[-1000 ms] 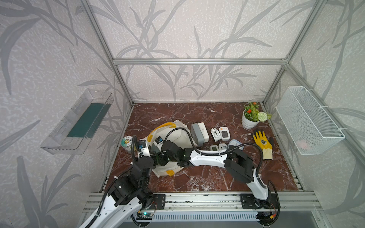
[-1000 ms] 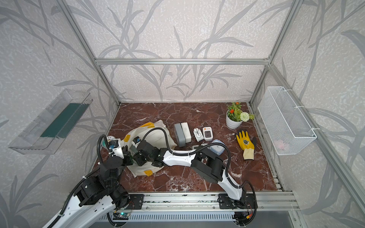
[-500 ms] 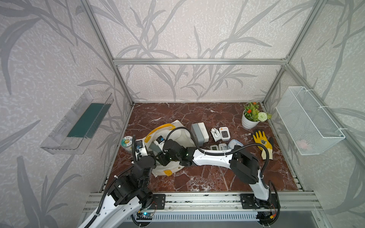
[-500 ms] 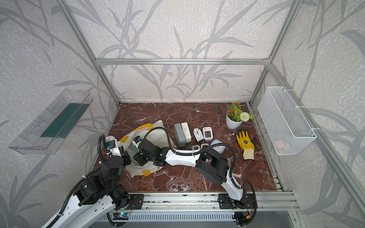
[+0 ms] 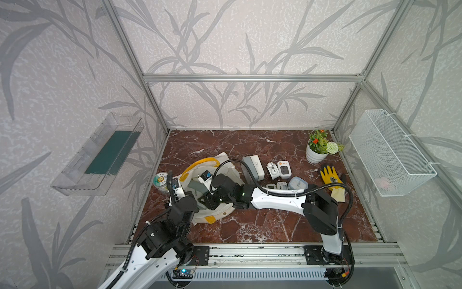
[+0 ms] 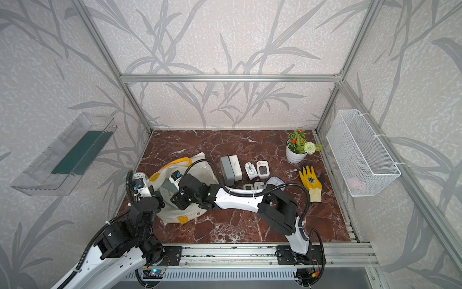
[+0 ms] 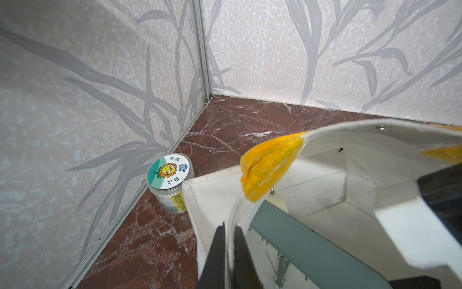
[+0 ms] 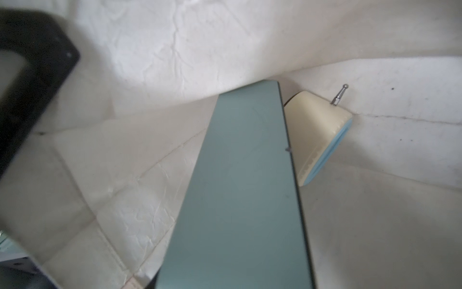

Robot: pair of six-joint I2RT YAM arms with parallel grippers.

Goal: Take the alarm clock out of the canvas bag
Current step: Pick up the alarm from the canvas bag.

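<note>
1. The alarm clock [image 8: 245, 187], which we took to be the grey-green flat-sided body, lay inside the canvas bag [image 8: 175, 50]. It ran straight out ahead of the right gripper [image 5: 203, 200], and in both top views its far end stood tilted in the bag's mouth.
2. The right arm [image 5: 275, 200] reached low across the floor with its elbow bent and its wrist dipped into the bag. Clock and canvas hid the fingertips, so we could not make out whether the right gripper was grasping the clock or only standing around it.
3. The left gripper [image 7: 229, 229] was clenched on the bag's rim. The canvas was pinched between its dark fingers [image 7: 217, 250], just below a yellow handle patch [image 7: 270, 170], and that rim stood raised.
4. Past the clock's far end, a cream round body [image 8: 317, 135] with a blue face and a metal pin lay against the bag's inner fold. We could not say whether it touched the clock.
5. Canvas walls closed in on both sides of the right gripper. On the left gripper's outer side, a lidded jar [image 7: 168, 180] stood just outside the bag, close to the side wall [image 7: 100, 125].
6. Beyond the right forearm sat a grey box [image 5: 253, 166] and small white devices [image 5: 283, 169], with a yellow glove [image 5: 331, 179] past the elbow. The widest stretch of marble floor [image 5: 262, 225] lay on the arm's near side, towards the front rail [image 5: 250, 250].
</note>
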